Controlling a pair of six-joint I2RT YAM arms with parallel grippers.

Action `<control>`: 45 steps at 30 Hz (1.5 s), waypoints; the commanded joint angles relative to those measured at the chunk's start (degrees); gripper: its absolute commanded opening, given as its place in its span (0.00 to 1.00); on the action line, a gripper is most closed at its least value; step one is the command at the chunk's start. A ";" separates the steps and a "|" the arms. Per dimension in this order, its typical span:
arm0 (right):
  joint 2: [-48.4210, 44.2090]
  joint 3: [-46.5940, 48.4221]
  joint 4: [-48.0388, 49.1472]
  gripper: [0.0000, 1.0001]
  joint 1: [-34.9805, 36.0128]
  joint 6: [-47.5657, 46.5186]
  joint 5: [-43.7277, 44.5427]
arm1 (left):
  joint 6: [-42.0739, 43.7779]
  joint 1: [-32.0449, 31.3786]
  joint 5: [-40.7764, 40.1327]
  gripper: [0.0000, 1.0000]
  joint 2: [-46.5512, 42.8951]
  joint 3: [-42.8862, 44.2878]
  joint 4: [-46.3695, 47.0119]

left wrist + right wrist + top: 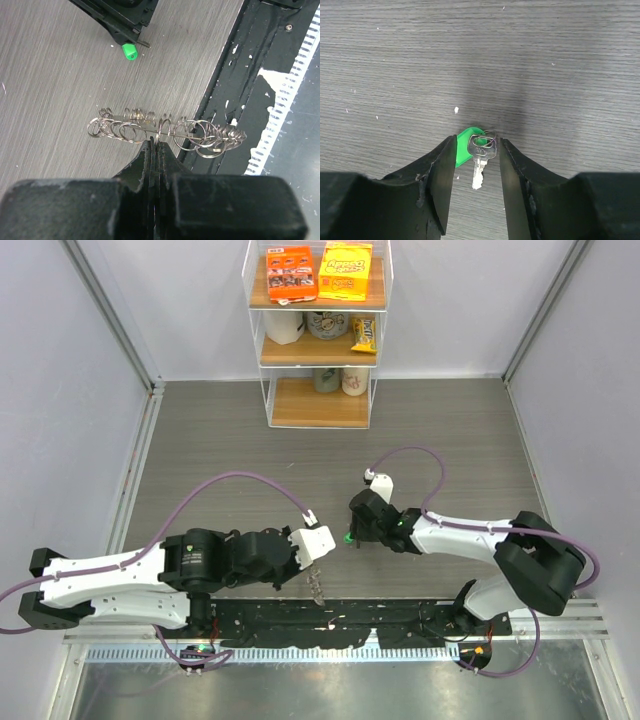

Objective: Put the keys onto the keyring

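My left gripper [317, 562] is shut on the keyring [317, 586], which hangs below it near the table's front edge. In the left wrist view the keyring [165, 131] is a row of silvery wire loops held just past my closed gripper [155, 143]. My right gripper [352, 531] is open and low over the green-headed key [348, 537]. In the right wrist view that key [481, 152], a green tag with a small silver key on a little ring, lies on the table inside my open right gripper [477, 141], its green part up against the left finger. It also shows in the left wrist view [129, 50]. The black-headed key is out of view.
A clear shelf unit [320, 340] with snack boxes and cups stands at the back centre. A black rail [330, 616] runs along the near table edge, below the keyring. Grey walls close in the left and right sides.
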 commanded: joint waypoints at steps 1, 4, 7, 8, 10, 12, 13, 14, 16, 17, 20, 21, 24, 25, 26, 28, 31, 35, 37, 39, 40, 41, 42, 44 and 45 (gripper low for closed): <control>0.97 2.67 1.26 0.44 0.23 1.41 2.31 | 0.76 -0.23 0.14 0.00 -1.59 0.21 3.97; 1.58 2.93 1.26 0.42 0.15 1.67 2.13 | 0.85 -0.32 0.06 0.00 -1.51 0.04 4.05; 2.29 3.20 1.70 0.40 0.15 1.85 1.96 | 0.85 -0.23 0.06 0.00 -1.77 -0.05 3.97; 2.38 3.11 1.62 0.40 0.15 1.76 2.04 | 0.77 -0.23 0.06 0.00 -1.86 -0.14 3.97; 2.64 3.46 1.70 0.36 0.15 1.67 2.22 | 0.85 -0.23 -0.03 0.00 -2.03 -0.22 4.14; 2.90 3.55 1.79 0.34 0.15 1.67 2.39 | 0.85 -0.23 0.06 0.00 -1.95 -0.22 3.97; 2.99 3.72 1.79 0.33 0.06 1.50 2.48 | 0.77 -0.23 -0.03 0.00 -1.94 -0.31 3.97; 3.34 3.81 1.70 0.31 0.06 1.41 2.48 | 0.85 -0.23 -0.03 0.00 -2.03 -0.31 3.97; 3.78 4.07 1.79 0.28 0.15 1.32 2.22 | 0.85 -0.23 -0.12 0.00 -1.94 -0.40 3.97; 3.87 4.16 1.79 0.27 0.15 1.32 2.13 | 0.85 -0.23 -0.12 0.00 -1.94 -0.40 3.97; 3.87 4.16 2.23 0.21 0.06 1.14 2.13 | 0.85 -0.23 -0.12 0.00 -2.03 -0.40 3.97; 4.04 4.16 2.14 0.21 0.06 0.97 2.13 | 0.85 -0.23 -0.21 0.00 -2.03 -0.40 3.97; 4.22 4.34 2.14 0.14 0.06 0.44 2.22 | 0.85 -0.23 -0.12 0.00 -1.94 -0.40 3.97; 4.22 4.43 2.23 0.12 0.15 0.35 2.22 | 0.85 -0.23 -0.21 0.00 -1.86 -0.23 3.97; 4.22 4.25 2.40 0.08 0.06 0.18 2.31 | 0.85 -0.23 -0.12 0.00 -1.86 -0.23 3.97; 4.05 4.25 2.67 0.05 -0.03 -0.09 2.48 | 0.85 -0.23 -0.03 0.00 -1.86 -0.23 3.97; 3.17 3.55 3.98 0.05 0.15 -0.44 2.04 | 0.76 -0.23 -0.12 0.00 -1.94 -0.14 3.88; -1.73 1.01 5.48 0.05 0.23 -1.84 2.13 | 0.41 -0.23 -0.03 0.00 -2.21 -0.14 4.05; -5.51 -0.58 5.74 0.06 0.41 -3.25 2.75 | 0.33 -0.23 -0.03 0.00 -2.47 -0.40 4.32; -10.07 -2.51 5.66 0.06 0.67 -6.49 2.48 | 0.41 -0.23 0.06 0.00 -2.65 -0.31 4.49; -13.24 -2.95 5.31 0.06 0.85 -7.29 1.96 | 0.59 -0.23 0.14 0.00 -2.56 -0.23 4.41; -14.92 -3.74 4.70 0.06 1.02 -9.21 1.70 | 0.68 -0.23 -0.03 0.00 -2.47 0.04 4.32; -18.85 -4.27 4.43 0.05 1.29 -9.75 1.61 | 0.76 -0.23 -0.29 0.00 -2.47 0.13 4.14; -24.39 -5.06 3.20 0.06 2.43 -12.73 0.21 | 0.94 -0.23 -0.65 0.00 -2.38 0.30 4.32; -26.43 -4.98 1.11 0.05 2.52 -14.14 -0.76 | 1.03 -0.23 -0.82 0.00 -2.38 0.56 4.14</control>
